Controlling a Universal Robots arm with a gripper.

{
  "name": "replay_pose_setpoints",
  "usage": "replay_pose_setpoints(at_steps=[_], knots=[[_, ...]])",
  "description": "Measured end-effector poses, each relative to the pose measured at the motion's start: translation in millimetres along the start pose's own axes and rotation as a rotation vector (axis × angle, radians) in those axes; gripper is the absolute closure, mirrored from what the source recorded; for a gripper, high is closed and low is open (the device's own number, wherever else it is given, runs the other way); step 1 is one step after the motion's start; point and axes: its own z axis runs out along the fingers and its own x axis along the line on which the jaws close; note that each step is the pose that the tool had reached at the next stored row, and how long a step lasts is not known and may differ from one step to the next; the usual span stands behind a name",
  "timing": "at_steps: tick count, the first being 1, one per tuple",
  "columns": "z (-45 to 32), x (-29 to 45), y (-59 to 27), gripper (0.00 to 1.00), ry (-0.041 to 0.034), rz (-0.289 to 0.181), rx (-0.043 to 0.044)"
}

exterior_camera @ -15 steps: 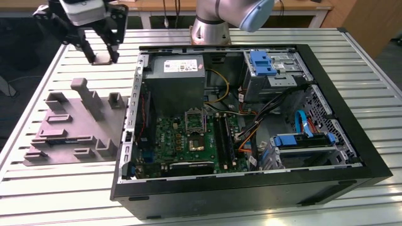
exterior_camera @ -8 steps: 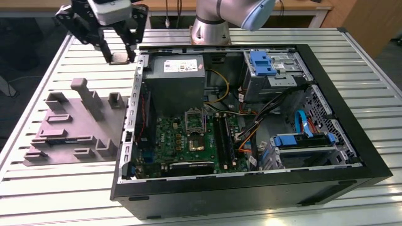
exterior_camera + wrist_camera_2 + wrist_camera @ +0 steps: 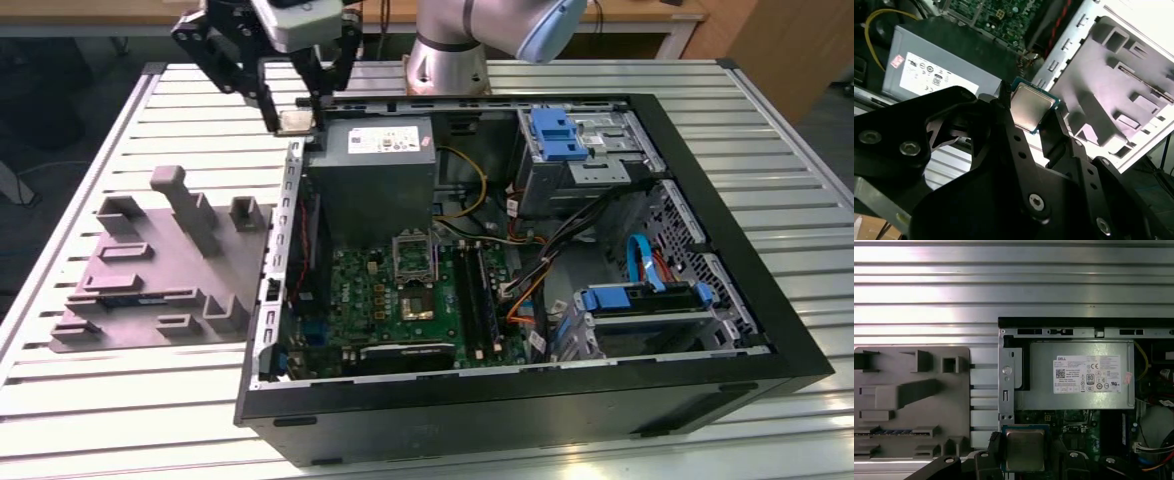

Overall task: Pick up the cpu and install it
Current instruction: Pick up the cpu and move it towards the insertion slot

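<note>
One cpu (image 3: pixel 1031 106), silvery top showing, is pinched by its edges between the black fingers (image 3: pixel 1054 132) of the gripper (image 3: pixel 294 120), at the upper left of the exterior view. It hangs over the open computer case (image 3: pixel 534 420) wall beside the grey power supply (image 3: pixel 380 170). The grey moulded tray (image 3: pixel 147 270) lies at the exterior view's left.

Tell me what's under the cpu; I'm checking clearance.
Below the cpu, clamped in the end effector, the first wrist view shows the case wall and green motherboard; the spot directly beneath is hidden by it.
</note>
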Motion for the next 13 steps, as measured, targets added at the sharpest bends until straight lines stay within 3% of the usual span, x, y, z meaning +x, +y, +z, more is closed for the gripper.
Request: replay_pose_setpoints(at_steps=[13], knots=[[1.1, -53.3, 1.2, 0.53, 0.0000, 0.000, 0.0001]])
